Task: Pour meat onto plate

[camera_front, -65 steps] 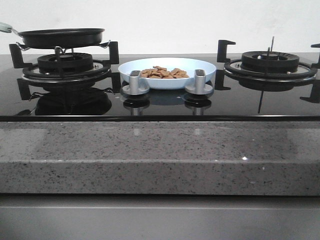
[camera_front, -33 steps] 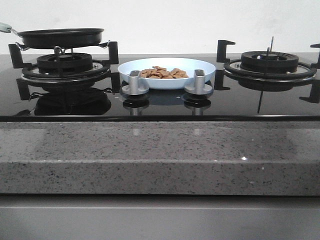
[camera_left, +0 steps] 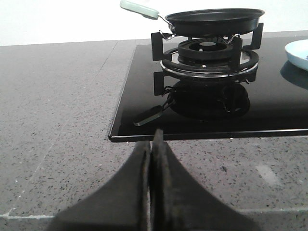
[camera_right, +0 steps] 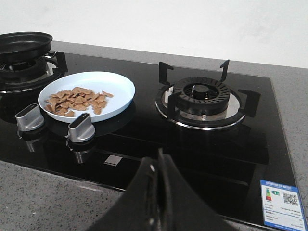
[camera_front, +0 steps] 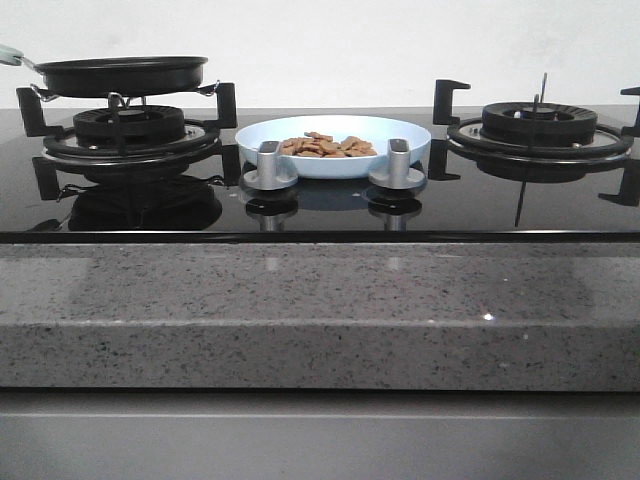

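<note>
The meat [camera_front: 327,147] is a heap of small orange-brown chunks lying on the pale blue plate [camera_front: 405,139], which sits on the black glass hob between the two burners, behind two silver knobs. Both show in the right wrist view too: meat [camera_right: 77,100], plate [camera_right: 120,86]. The plate's edge [camera_left: 298,50] shows in the left wrist view. My left gripper [camera_left: 151,144] is shut and empty over the granite counter in front of the hob's left corner. My right gripper [camera_right: 158,166] is shut and empty over the hob's front edge. Neither gripper shows in the front view.
A black frying pan [camera_front: 120,76] with a pale green handle [camera_left: 139,8] rests on the left burner [camera_front: 130,128]. The right burner [camera_front: 540,125] stands bare. Two silver knobs [camera_front: 270,165] [camera_front: 398,163] stand in front of the plate. A grey granite counter [camera_front: 320,310] borders the hob.
</note>
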{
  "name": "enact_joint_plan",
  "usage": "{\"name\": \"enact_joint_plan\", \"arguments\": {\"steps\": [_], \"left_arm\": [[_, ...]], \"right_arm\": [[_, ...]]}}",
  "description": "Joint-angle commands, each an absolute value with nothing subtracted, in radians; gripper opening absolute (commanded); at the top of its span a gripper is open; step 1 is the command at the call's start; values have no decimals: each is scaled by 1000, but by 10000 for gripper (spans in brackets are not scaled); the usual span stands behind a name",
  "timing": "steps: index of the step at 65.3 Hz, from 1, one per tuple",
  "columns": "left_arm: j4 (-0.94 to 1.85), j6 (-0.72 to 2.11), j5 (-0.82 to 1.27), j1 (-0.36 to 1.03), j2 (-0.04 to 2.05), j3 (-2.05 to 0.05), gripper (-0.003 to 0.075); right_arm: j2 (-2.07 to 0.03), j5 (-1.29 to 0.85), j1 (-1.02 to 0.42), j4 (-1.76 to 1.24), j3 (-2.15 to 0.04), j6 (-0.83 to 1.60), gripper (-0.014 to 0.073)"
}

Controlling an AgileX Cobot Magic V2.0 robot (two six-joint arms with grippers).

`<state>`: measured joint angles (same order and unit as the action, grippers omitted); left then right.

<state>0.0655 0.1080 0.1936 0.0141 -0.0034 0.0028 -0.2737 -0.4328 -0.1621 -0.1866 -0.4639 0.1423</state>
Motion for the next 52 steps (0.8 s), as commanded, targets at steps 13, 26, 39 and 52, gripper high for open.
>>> {"name": "enact_joint_plan", "arguments": {"steps": [13,26,39,52], "left_arm": [[75,99,104,23,-22,10,-20],[75,99,104,23,-22,10,-20],[75,99,104,23,-22,10,-20],[75,99,104,23,-22,10,-20]], "right_arm": [[-280,-352,-161,-182,-490,150,-60],[-280,-352,-161,-182,-490,150,-60],[-273,-276,-156,-161,-416,135,-60],[-141,-56,-103,-153,-187,103,-60]]}}
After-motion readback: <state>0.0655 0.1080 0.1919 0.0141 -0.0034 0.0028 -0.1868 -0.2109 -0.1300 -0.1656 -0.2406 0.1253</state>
